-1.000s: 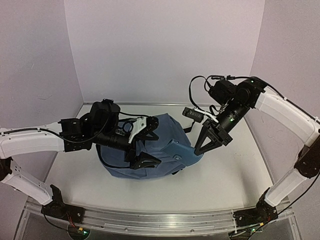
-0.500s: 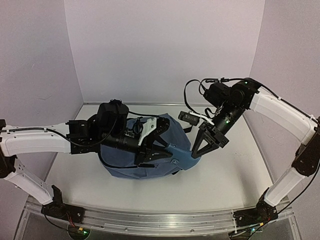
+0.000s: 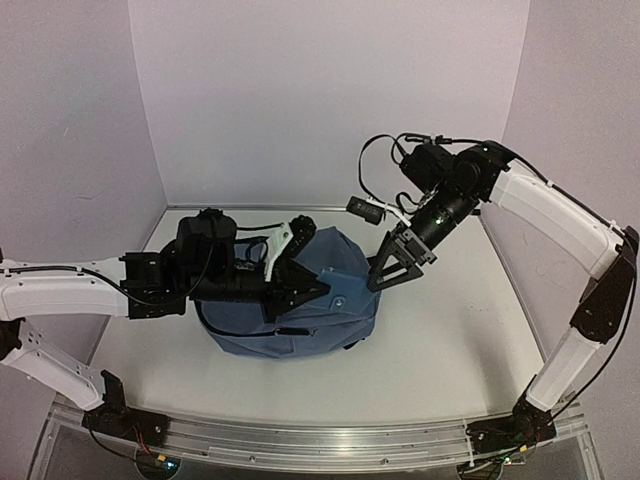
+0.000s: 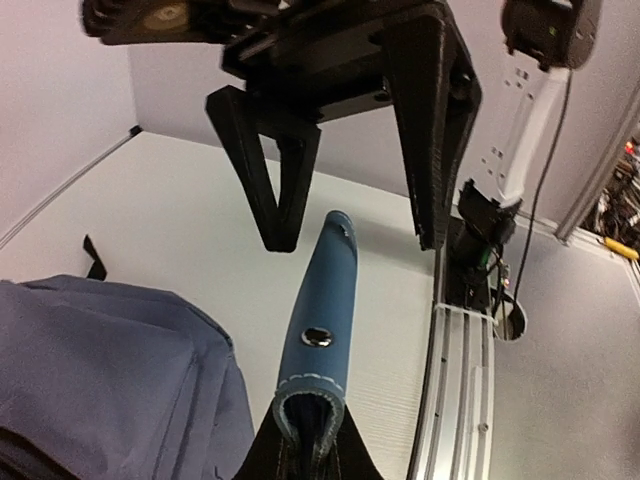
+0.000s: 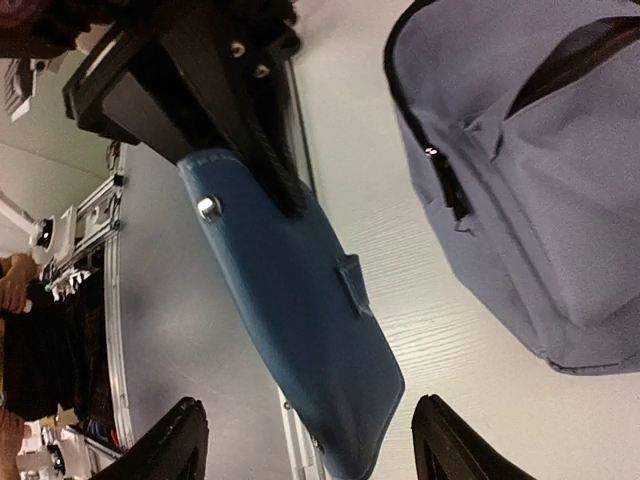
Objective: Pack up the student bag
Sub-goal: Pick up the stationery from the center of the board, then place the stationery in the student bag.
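Student bag (image 3: 290, 335) lies slumped in the middle of the table (image 3: 450, 350), right under my left gripper (image 3: 300, 285); that gripper is clamped on one end of a flat blue case (image 3: 345, 298) with a snap fastener, carried just above the bag's right side. Over the last second the case has been drawn back leftward, from jutting past the bag's right edge to sitting over the fabric; I read that as lining it up for insertion, though it is not inside yet. My right gripper (image 3: 393, 268) has its jaws spread wide and holds nothing; it hangs just beyond the case's free end without touching it; it has slid leftward with the case, probably to steady it or to hold the opening. Left forearm reaches low and nearly level across from the left; right arm arches high from its base, elbow far out to the right, wrist angled down-left toward the bag.
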`<state>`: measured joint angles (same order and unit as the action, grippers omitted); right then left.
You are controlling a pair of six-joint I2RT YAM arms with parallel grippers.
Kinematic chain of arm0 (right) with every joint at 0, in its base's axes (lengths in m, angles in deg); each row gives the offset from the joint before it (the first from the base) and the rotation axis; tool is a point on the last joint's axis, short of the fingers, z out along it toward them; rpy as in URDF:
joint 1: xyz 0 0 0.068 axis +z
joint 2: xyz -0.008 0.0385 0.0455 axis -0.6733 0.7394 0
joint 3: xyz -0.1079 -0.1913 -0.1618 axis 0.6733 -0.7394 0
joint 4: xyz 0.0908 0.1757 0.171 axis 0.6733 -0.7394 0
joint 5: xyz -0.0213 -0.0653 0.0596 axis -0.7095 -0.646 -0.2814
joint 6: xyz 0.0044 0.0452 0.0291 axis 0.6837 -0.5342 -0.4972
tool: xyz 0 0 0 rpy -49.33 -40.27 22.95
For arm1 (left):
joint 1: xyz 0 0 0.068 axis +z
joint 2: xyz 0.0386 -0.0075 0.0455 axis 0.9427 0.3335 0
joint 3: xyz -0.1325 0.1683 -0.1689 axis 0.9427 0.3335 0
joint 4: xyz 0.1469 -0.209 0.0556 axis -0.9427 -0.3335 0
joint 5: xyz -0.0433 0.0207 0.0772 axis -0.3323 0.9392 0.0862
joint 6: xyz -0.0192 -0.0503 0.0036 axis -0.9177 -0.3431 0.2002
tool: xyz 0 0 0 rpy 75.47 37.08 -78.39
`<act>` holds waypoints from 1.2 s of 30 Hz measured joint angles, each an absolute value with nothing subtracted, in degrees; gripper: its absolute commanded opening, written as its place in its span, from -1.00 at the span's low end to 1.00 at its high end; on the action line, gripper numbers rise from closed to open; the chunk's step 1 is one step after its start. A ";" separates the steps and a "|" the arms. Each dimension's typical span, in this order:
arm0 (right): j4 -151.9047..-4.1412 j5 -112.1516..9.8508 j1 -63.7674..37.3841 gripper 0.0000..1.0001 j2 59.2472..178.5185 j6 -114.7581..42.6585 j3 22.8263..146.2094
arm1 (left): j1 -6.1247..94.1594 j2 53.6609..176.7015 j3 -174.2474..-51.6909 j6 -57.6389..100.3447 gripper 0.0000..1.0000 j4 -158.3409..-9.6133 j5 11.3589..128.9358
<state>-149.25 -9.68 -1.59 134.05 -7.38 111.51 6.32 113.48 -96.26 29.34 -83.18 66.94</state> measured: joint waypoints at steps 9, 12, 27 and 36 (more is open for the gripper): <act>-134.35 -30.75 -2.44 0.40 137.47 -21.31 114.66 | 19.28 104.63 -93.38 2.52 -1.00 -87.03 86.25; -132.13 -34.82 -2.25 0.35 141.66 -24.15 118.80 | 20.62 100.35 -90.68 -4.39 -1.00 -89.97 91.95; -129.87 -52.46 10.22 0.32 164.34 -27.83 140.12 | 20.54 93.45 -85.32 -22.30 -1.00 -99.96 102.81; -129.81 -66.76 14.11 0.09 172.23 -25.79 145.52 | 20.54 92.99 -84.90 -24.67 -0.99 -100.06 102.75</act>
